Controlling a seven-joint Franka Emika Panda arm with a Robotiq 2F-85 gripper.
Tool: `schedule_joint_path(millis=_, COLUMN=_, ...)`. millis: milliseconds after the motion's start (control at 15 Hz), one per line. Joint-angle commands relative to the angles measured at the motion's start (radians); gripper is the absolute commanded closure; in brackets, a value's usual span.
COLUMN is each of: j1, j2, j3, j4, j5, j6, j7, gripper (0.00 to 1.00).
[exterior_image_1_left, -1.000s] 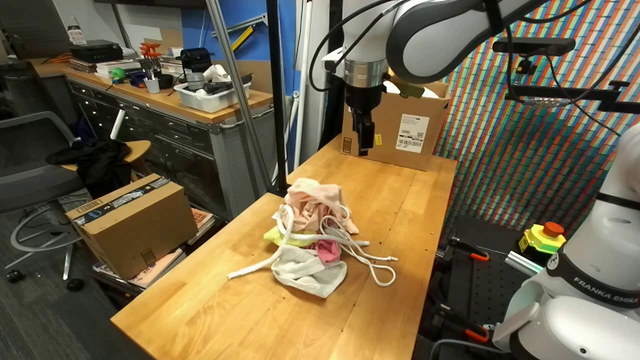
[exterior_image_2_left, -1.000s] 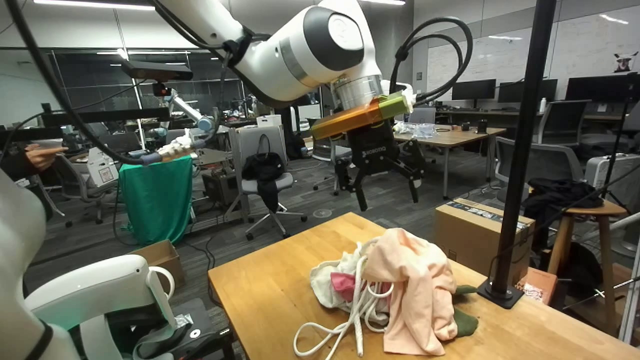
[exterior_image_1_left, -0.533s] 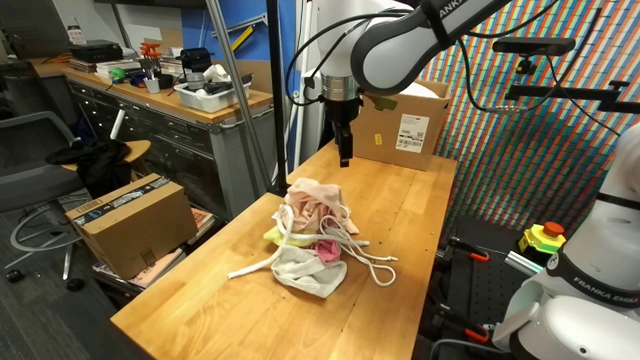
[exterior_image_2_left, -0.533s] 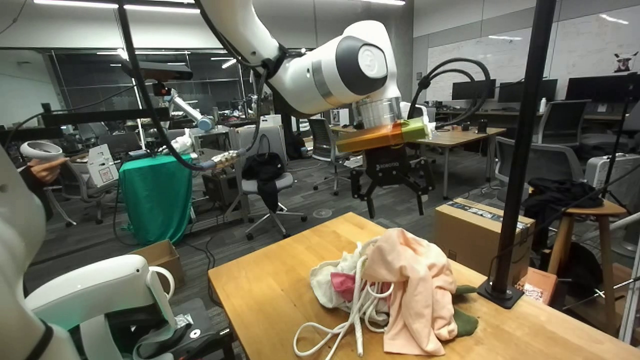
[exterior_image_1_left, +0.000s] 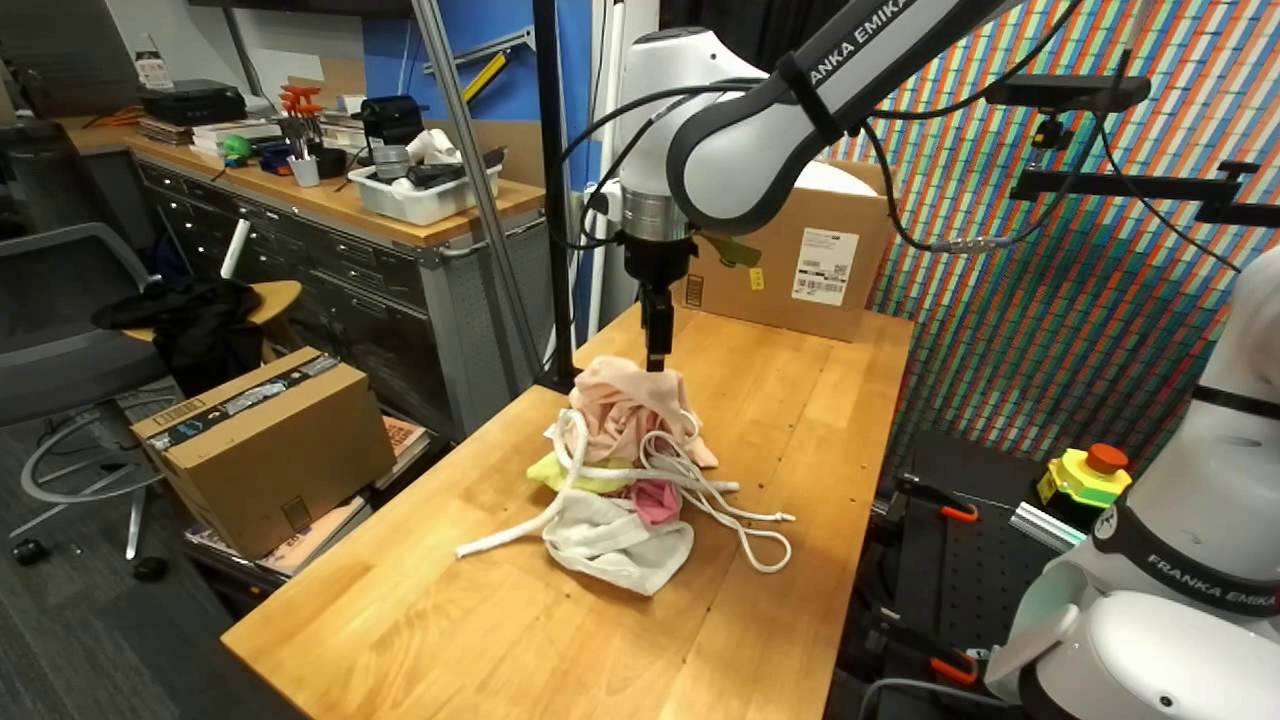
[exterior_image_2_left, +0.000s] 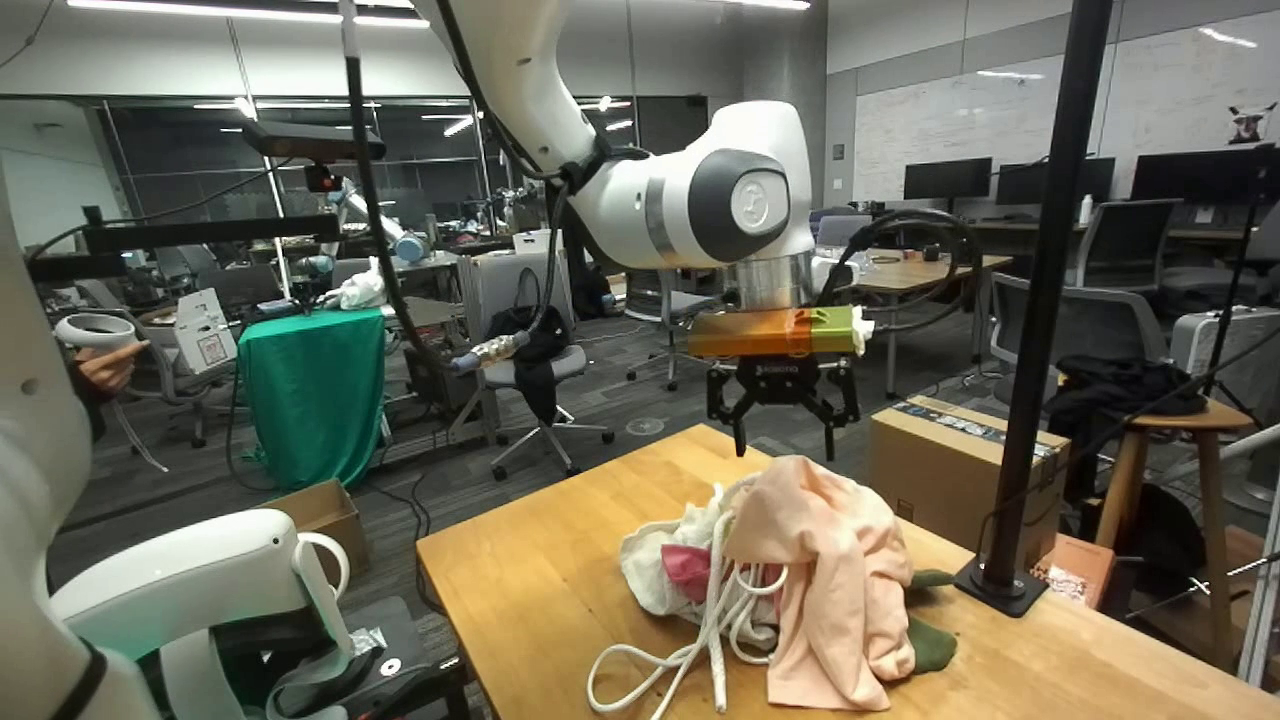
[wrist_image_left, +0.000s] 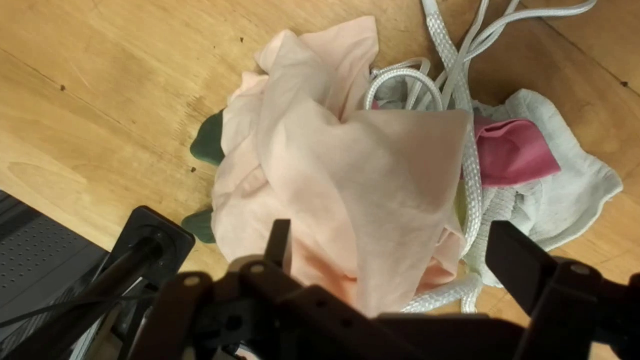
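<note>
My gripper (exterior_image_2_left: 785, 452) hangs wide open above a heap of cloth, nothing between its fingers. Pale pink cloth (wrist_image_left: 320, 150) tops the heap, and in the wrist view it lies under the gap between the fingers. Beside it are a white-grey cloth (exterior_image_1_left: 620, 540), a magenta piece (wrist_image_left: 517, 152) and yellow-green fabric (exterior_image_1_left: 600, 475), partly covered. White cords (exterior_image_2_left: 718, 620) loop over and out of the heap. Two dark green ends (exterior_image_2_left: 932, 645) stick out from under the pink cloth; the rest of that item is hidden. In an exterior view the fingertips appear slightly above the cloth.
The heap lies on a wooden table (exterior_image_1_left: 760, 640). A black post (exterior_image_2_left: 1040, 300) rises from a base at the table's edge, near the pink cloth. A large cardboard box (exterior_image_1_left: 760, 290) stands at the table's far end. Another box (exterior_image_1_left: 270, 450) is off the table.
The arm has come down and moved over the heap, bringing the open gripper from well above the table to just over the pink cloth. The cloths have not moved.
</note>
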Motion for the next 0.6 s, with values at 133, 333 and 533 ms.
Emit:
schedule_joint_path(millis=133, j1=-0.010, j2=0.092, j3=0.010, j4=0.026, j5=0.007, j6=0.113, j7=-0.013, gripper=0.00)
schedule_joint_path(millis=333, j1=-0.006, j2=0.135, j3=0.009, j4=0.033, j5=-0.015, j6=0.134, j7=0.004, gripper=0.00)
schedule_joint_path(millis=533, j1=-0.006, j2=0.167, j3=0.013, j4=0.038, j5=-0.016, j6=0.148, j7=0.009, gripper=0.00)
